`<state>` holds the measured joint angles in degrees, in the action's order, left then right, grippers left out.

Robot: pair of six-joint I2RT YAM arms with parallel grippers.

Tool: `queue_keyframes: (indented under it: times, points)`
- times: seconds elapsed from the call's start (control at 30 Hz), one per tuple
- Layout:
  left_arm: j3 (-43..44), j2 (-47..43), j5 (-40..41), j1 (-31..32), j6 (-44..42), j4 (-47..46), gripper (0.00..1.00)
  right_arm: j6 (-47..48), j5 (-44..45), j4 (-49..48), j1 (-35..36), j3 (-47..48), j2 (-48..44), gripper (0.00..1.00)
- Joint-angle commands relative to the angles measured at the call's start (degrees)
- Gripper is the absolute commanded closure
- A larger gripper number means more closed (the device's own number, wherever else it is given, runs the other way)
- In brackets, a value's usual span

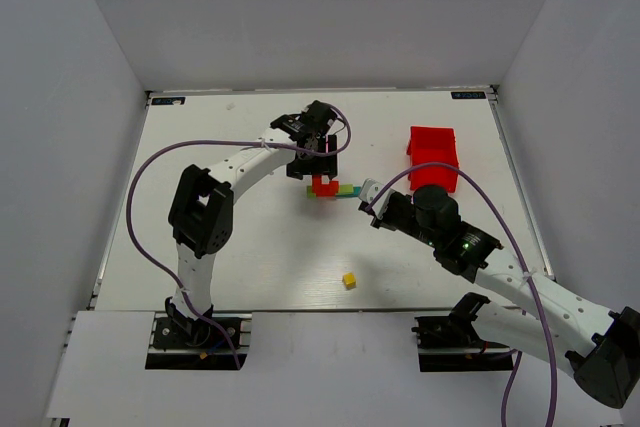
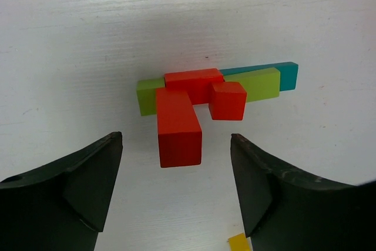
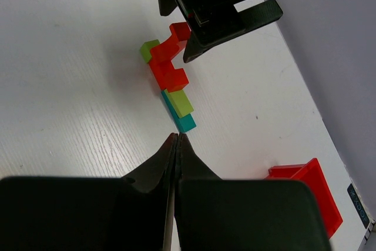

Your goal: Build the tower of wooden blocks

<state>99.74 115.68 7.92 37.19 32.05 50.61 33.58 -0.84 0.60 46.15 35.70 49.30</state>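
The wood block tower (image 1: pixel 325 187) is a low stack near the table's middle. In the left wrist view a red arch (image 2: pixel 191 101) rests on a green bar (image 2: pixel 258 83), with a teal bar (image 2: pixel 286 74) behind it. My left gripper (image 2: pixel 176 145) is open directly above the stack, one finger on each side of the arch and touching nothing. My right gripper (image 3: pixel 177 136) is shut and empty, its tip high above the table near the teal bar's end (image 3: pixel 185 123). A loose yellow cube (image 1: pixel 349 280) lies on the table nearer the arm bases.
A larger red plastic bin (image 1: pixel 433 157) stands to the right of the stack and also shows as the red bin (image 3: pixel 308 195) in the right wrist view. White walls enclose the table. Purple cables loop over both arms.
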Motion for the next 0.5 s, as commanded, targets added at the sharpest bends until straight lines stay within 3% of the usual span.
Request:
queue_keyframes:
  times: [0.0, 0.07, 0.1, 0.2, 0.23, 0.33, 0.37, 0.47]
  points:
    - [2.0, -2.4, -1.1, -0.4, -0.3, 0.3, 0.15, 0.3, -0.5, -0.7, 0.0, -0.8, -1.2, 1.00]
    - [2.6, -1.9, -1.7, -0.4, -1.0, 0.3, 0.13, 0.1, -0.4, -0.7, -0.1, -0.8, -1.1, 1.00]
    - [2.6, -1.9, -1.7, -0.4, -1.0, 0.3, 0.08, 0.1, -0.3, -0.7, 0.0, -0.9, -1.2, 1.00]
    - [2.6, -3.8, -0.9, -0.4, -2.3, 0.8, 0.06, 0.8, 0.1, -0.7, 0.0, -1.1, -1.6, 1.00]
    - [2.6, -4.9, -0.1, -0.4, -2.8, 0.8, 0.06, 1.1, 0.1, -0.7, -0.1, -1.1, -2.0, 0.95]
    - [-0.7, -11.7, 5.4, 0.2, -5.2, -1.0, 0.06, 3.0, 0.1, -0.7, -0.1, -1.8, -3.1, 0.61]
    - [-2.1, -13.9, 6.0, 0.2, -5.9, -1.8, 0.06, 3.4, -0.1, 1.0, 0.0, -2.0, -3.2, 0.44]
    - [-9.5, -24.7, 5.3, -0.4, -8.5, -8.2, 0.09, 5.0, -1.9, 2.0, -0.2, -2.1, -2.6, 0.42]
